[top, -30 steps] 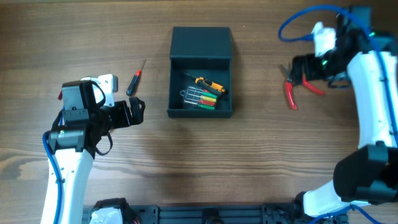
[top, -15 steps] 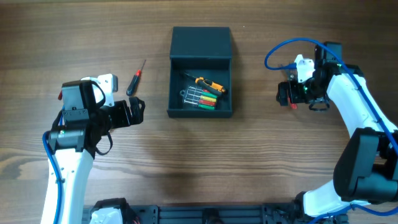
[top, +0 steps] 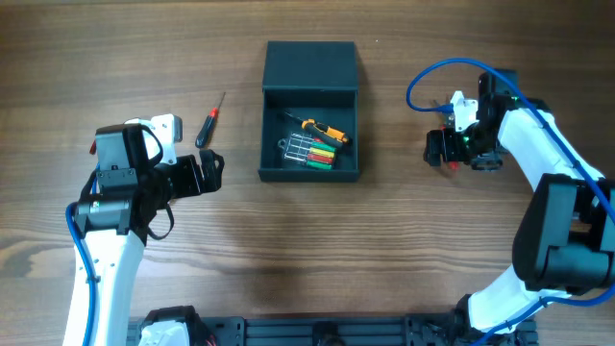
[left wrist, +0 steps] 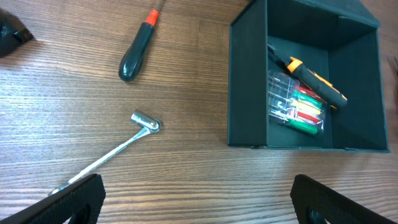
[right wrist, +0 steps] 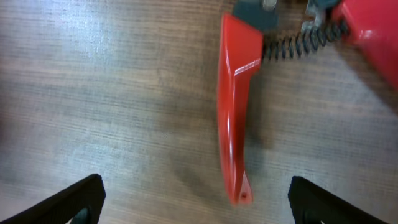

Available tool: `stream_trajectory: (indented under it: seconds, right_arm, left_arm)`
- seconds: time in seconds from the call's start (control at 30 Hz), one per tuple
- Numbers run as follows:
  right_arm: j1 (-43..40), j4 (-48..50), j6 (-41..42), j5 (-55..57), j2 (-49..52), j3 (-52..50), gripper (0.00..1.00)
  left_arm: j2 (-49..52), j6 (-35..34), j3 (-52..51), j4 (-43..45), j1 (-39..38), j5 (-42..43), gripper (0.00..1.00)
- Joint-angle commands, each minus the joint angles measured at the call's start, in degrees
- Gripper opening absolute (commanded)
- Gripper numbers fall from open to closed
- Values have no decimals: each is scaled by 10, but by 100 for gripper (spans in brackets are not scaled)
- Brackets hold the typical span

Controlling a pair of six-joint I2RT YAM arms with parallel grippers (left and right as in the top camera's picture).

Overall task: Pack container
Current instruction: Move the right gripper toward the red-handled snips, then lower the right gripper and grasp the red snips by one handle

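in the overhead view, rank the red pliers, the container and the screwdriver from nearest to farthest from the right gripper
From the right gripper:
1. red pliers: directly beneath it, on the right side of the table.
2. container: mid-table, lid open.
3. screwdriver: beyond the container, on the left side near the other arm.

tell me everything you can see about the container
The container is a dark teal-grey, matte, plastic-looking box, roughly square, standing upright mid-table. Its hinged lid is open, swung back beyond the far wall. Inside lie an orange-and-black tool and a clear pack of screwdrivers with red, green and yellow handles. It rests on the wooden table; nothing else touches it.
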Motion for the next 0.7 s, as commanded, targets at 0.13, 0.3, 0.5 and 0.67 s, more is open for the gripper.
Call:
stream_trajectory:
  seconds: [0.13,0.3,0.5,0.67]
  right_arm:
    - [2,-83,6,-12,10,146,92]
    - [2,-120,5,-12,16,219,92]
    - [1,-191,-12,-9,74,235,91]
    - [2,-197,-13,-9,110,235,91]
  left_arm:
    - [1,7,10,1,2,-3,100]
    - [1,7,10,1,2,-3,100]
    - [1,7,10,1,2,-3,100]
    - [1,7,10,1,2,8,100]
